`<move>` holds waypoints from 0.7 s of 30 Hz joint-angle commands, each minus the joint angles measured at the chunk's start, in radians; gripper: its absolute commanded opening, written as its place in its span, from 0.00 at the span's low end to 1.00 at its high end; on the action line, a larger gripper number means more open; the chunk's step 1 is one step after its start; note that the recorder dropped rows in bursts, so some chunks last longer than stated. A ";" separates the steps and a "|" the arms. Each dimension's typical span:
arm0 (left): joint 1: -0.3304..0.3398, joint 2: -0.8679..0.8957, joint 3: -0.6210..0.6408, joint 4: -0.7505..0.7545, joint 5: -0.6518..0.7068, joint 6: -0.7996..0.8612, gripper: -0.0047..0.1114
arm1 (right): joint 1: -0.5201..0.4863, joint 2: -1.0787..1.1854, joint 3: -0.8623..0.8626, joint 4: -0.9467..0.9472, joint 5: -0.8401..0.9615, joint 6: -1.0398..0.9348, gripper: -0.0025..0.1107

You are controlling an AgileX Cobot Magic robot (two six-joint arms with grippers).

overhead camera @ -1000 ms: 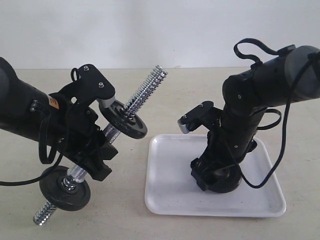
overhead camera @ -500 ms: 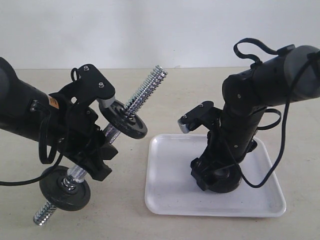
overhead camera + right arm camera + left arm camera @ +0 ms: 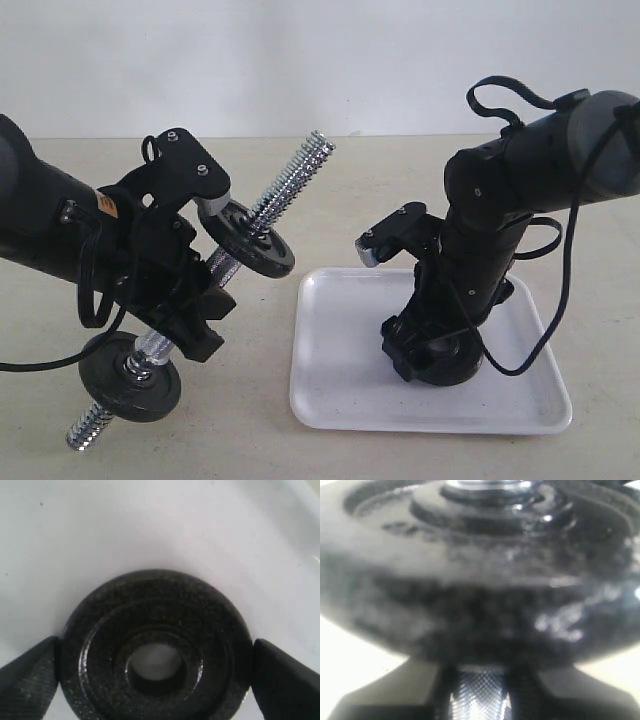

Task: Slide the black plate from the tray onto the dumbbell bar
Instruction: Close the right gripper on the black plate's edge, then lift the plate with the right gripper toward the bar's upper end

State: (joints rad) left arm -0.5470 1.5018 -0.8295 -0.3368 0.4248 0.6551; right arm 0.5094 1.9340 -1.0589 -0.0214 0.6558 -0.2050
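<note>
The black left arm (image 3: 50, 235) reaches in low from the side with its wrist turned downward. Its black left tool (image 3: 195, 325) is clamped on the knurled chrome dumbbell bar (image 3: 288, 192) and holds it tilted. The black right arm (image 3: 540, 150) bends at the elbow and points steeply down. Its black right tool (image 3: 435, 362) presses a finger (image 3: 27, 680) against each side of the flat round black cast-iron plate (image 3: 100, 630).

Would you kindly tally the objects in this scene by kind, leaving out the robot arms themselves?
Black weight plates: 3
Dumbbell bar: 1
White tray: 1
Total: 5
</note>
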 commanded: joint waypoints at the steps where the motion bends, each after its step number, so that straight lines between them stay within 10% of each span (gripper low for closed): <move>1: 0.002 -0.059 -0.029 -0.041 -0.133 -0.004 0.08 | 0.000 0.042 0.021 -0.065 0.049 -0.022 0.02; 21: 0.002 -0.059 -0.029 -0.041 -0.123 0.000 0.08 | 0.000 -0.122 -0.024 -0.071 0.230 -0.046 0.02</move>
State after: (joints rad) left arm -0.5470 1.5018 -0.8295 -0.3368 0.4248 0.6551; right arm 0.5094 1.8483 -1.0499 -0.0827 0.8274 -0.2366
